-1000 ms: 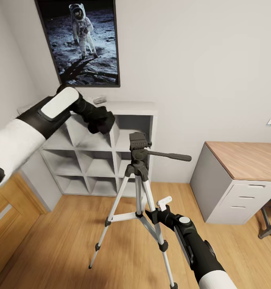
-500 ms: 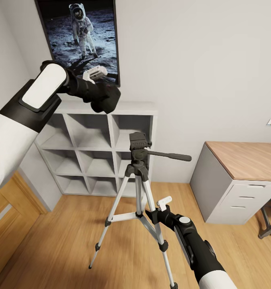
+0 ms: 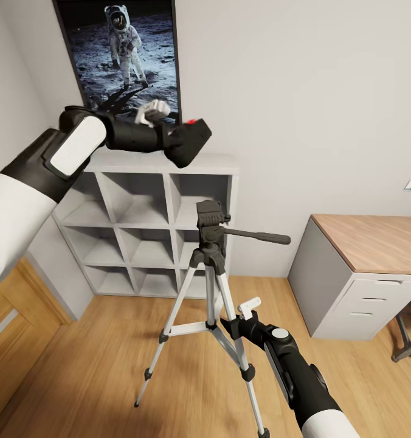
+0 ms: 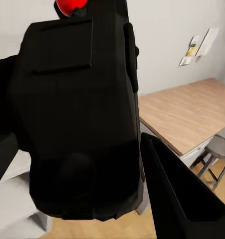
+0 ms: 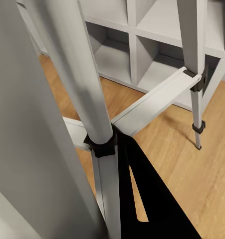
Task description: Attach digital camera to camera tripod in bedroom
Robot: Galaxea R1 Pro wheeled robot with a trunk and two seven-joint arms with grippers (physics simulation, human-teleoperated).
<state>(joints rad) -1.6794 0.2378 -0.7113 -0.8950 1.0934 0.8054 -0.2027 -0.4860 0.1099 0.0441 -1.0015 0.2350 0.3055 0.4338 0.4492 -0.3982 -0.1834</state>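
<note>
The left gripper (image 3: 180, 139) is raised in front of the astronaut picture (image 3: 123, 61) and is closed on the digital camera (image 3: 190, 141). In the left wrist view the digital camera (image 4: 80, 114) sits between the black fingers (image 4: 179, 194), with its red button (image 4: 70, 6) at the far end of the body. The camera hangs above the top of the white cube shelf (image 3: 163, 213), apart from it.

Below and slightly beyond the left gripper stands the camera tripod (image 3: 208, 267) on the light wood floor (image 3: 108, 365), its black head (image 3: 210, 216) upright and bare, its pan handle (image 3: 257, 236) pointing toward the desk (image 3: 376, 243). Camera and tripod head are well apart.

The right gripper (image 3: 242, 322) is low, just beside a silver tripod leg (image 3: 233, 331). In the right wrist view the leg (image 5: 80, 84) and its black joint (image 5: 103, 147) lie close to one dark finger (image 5: 152, 199); whether the jaws grip the leg, and how far they are spread, cannot be told.
</note>
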